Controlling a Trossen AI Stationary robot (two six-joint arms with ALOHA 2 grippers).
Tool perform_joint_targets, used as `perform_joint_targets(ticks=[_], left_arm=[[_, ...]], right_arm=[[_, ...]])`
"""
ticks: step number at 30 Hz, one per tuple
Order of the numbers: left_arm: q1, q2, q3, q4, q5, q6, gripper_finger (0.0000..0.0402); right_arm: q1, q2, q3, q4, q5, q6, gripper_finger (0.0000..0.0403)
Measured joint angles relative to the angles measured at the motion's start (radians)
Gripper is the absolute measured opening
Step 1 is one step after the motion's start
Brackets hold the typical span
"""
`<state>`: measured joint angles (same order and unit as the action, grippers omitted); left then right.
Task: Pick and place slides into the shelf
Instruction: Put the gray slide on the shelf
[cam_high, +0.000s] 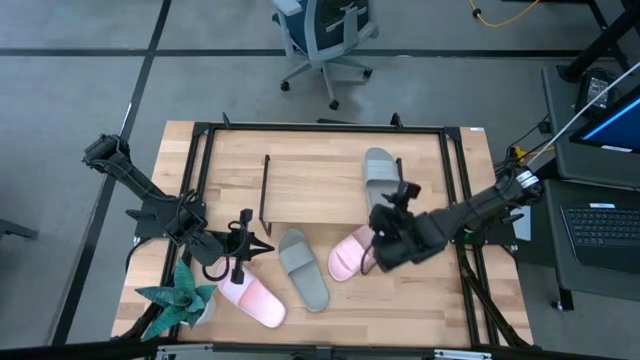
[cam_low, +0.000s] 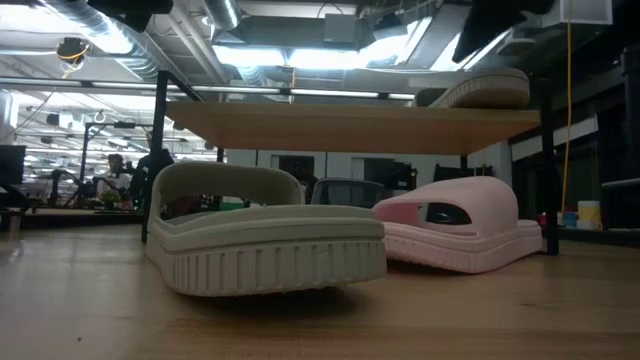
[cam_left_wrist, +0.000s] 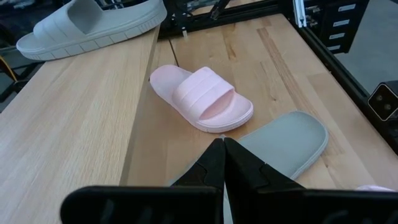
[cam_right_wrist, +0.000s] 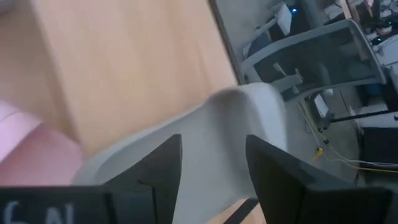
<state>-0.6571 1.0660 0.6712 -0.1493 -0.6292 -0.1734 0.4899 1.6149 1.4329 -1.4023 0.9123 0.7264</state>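
One grey-green slide (cam_high: 381, 171) already lies on the right end of the shelf (cam_high: 310, 185). The other grey-green slide (cam_high: 302, 267) and a pink slide (cam_high: 350, 254) lie on the table (cam_high: 470, 300) just near of the shelf, and the second pink slide (cam_high: 250, 297) sits at the near left beside a teal plant (cam_high: 178, 300).

The right gripper (cam_high: 385, 240) hovers with its jaws open, just above the grey-green slide on the shelf's right end. The risk here, as I judge it, is that a careless move clips the shelf board or nudges the slide already stored there off its edge.

The left gripper (cam_high: 238, 255) has its jaws closed on nothing, above the near-left pink slide. If it reaches toward the centre, it could bump the grey-green slide or cross the right arm's path.
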Motion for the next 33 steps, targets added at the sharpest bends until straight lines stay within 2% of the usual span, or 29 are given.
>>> perform_joint_targets(ticks=[8,16,23,29,33], left_arm=[[0.0,0.0,0.0,0.001,0.013,-0.002,0.0],[0.0,0.0,0.0,0.018,0.022,-0.009,0.0],[0.0,0.0,0.0,0.056,0.073,-0.003,0.0],[0.0,0.0,0.0,0.076,0.074,-0.004,0.0],[-0.001,0.0,0.0,0.134,0.074,-0.004,0.0]], right_arm=[[0.159,-0.043,-0.066,0.167,-0.076,0.001,0.0179],[0.292,-0.043,-0.066,0.379,-0.075,-0.104,0.0179],[0.362,-0.041,-0.095,0.546,-0.039,-0.159,0.0179],[0.366,-0.038,-0.283,0.875,-0.08,-0.165,0.0179],[0.367,-0.037,-0.366,1.106,-0.098,-0.256,0.0179]])
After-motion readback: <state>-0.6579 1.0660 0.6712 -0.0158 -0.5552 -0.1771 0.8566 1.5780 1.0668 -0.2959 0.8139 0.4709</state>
